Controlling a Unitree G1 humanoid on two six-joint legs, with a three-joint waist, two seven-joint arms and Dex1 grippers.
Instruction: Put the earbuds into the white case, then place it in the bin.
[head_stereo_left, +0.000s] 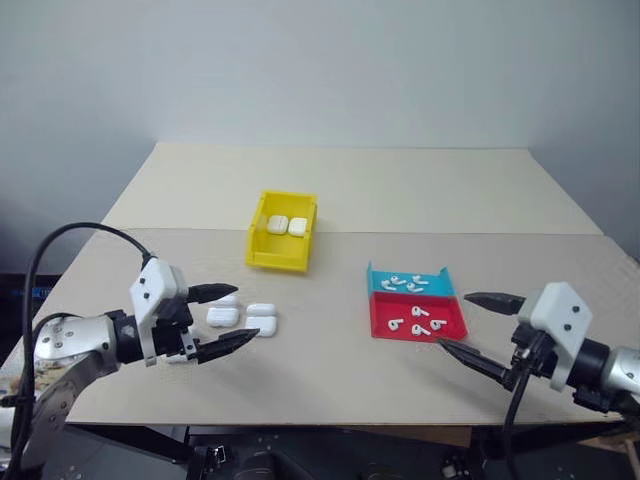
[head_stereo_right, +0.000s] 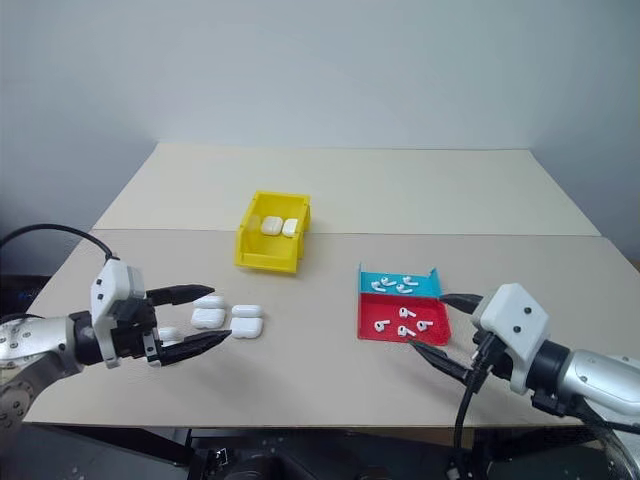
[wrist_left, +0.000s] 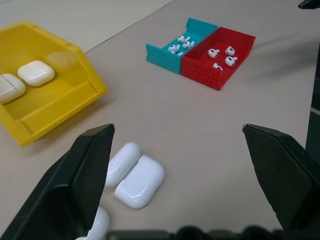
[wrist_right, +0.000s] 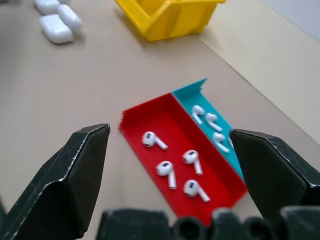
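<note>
Left eye view: both arms hang above the near edge of the desk (head_stereo_left: 330, 400), one at each side, with the work spread between them. The left end effector (head_stereo_left: 232, 318) has its fingers spread wide and holds nothing; the right end effector (head_stereo_left: 478, 328) is likewise spread and empty.

The relation that matters is which arm sits nearer which pile. A cluster of white cases (head_stereo_left: 243, 317) lies on the desk just beyond the left end effector's fingertips, toward the middle of the desk. They seem to lie flat with lids open and their long axes running roughly across the desk, though they are small here and that is hard to confirm. The earbuds (wrist_right: 172, 165) lie loose in a shallow red and blue tray (head_stereo_left: 440, 329), just in front of the right end effector, stems pointing various ways.

So the left arm looks better placed for a case and the right for an earbud. The bin (head_stereo_left: 280, 255) stands farther back, closer to the left arm, and already holds two cases.
</note>
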